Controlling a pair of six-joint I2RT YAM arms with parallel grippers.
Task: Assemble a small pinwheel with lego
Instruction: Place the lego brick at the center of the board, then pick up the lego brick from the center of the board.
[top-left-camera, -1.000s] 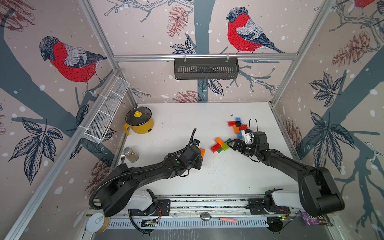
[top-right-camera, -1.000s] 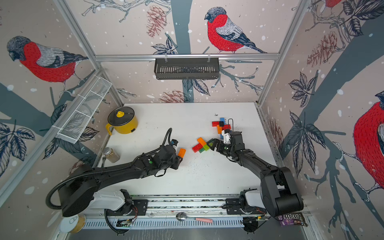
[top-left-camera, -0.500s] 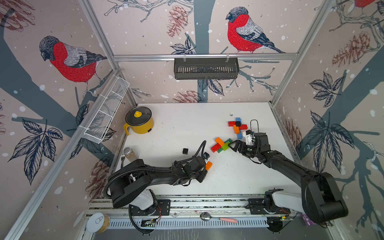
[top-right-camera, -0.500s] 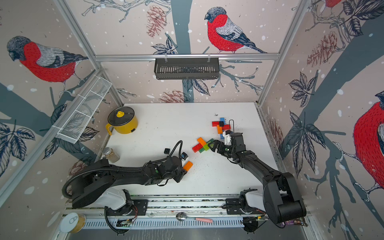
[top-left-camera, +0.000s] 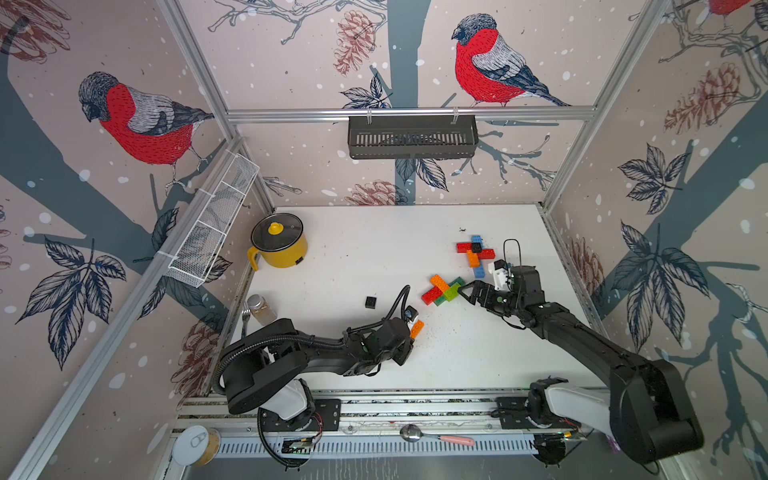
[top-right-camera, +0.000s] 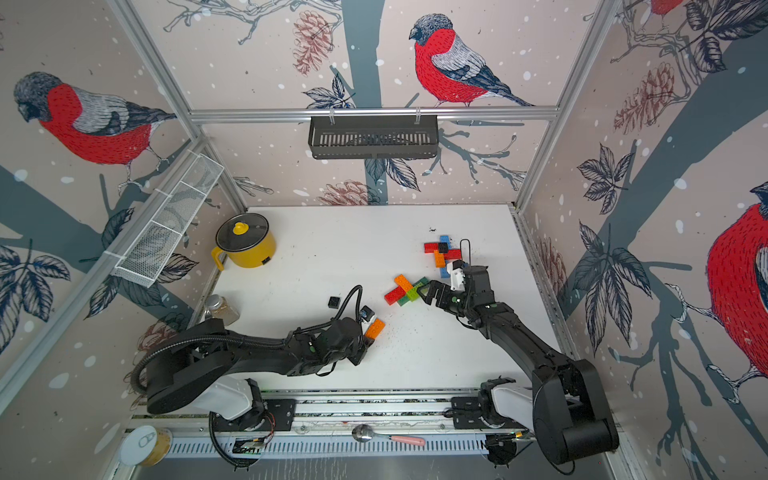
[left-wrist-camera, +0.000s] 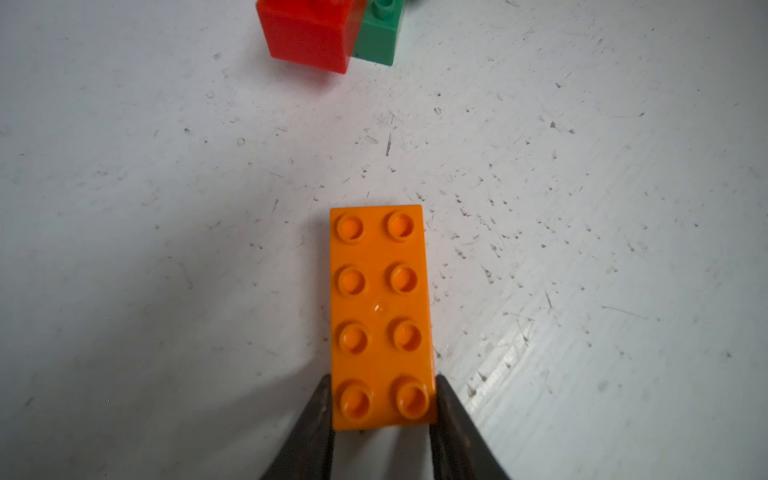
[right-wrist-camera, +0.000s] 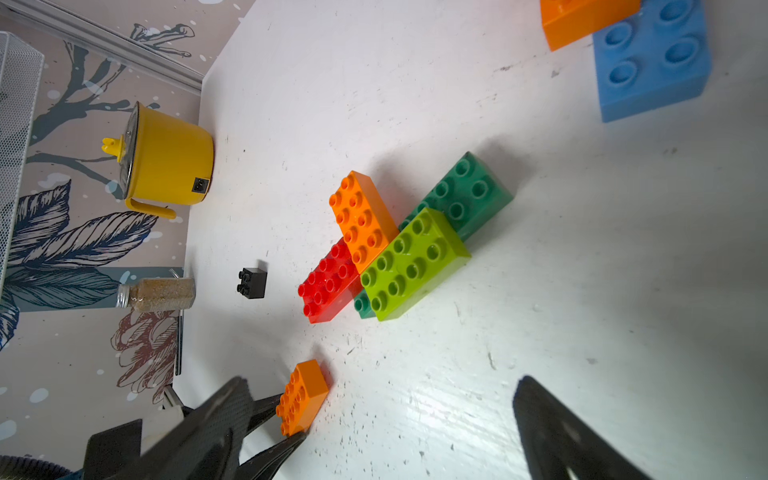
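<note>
Lego pinwheel: a half-built cluster (top-left-camera: 444, 289) lies flat just right of the middle of the surface (top-left-camera: 353, 257). An orange brick (right-wrist-camera: 363, 220) and a lime brick (right-wrist-camera: 411, 262) sit on a red brick (right-wrist-camera: 328, 282) and a dark green brick (right-wrist-camera: 465, 195), the arms fanning outward.
Second cross: red, blue and orange bricks capped by a black one (top-left-camera: 476, 247), farther back toward the right edge. It looks complete, possibly a pattern to copy.
Loose orange brick (left-wrist-camera: 382, 316): flat and studs up on the surface, between the cluster and the near edge, apart from both.
Left claw (left-wrist-camera: 383, 395): closed against both long sides of that brick's near end. Holding it by the end leaves most of its length free to seat on other studs.
Right claw (top-left-camera: 466, 292): spread wide and holding nothing, tips just beside the dark green arm, probably placed to brace the cluster against a push.
Small black brick (top-left-camera: 370, 302): alone, left of the cluster, likely kept for the hub.
Step in hand: adding another arm, by my reading. The hub cap is not yet on.
</note>
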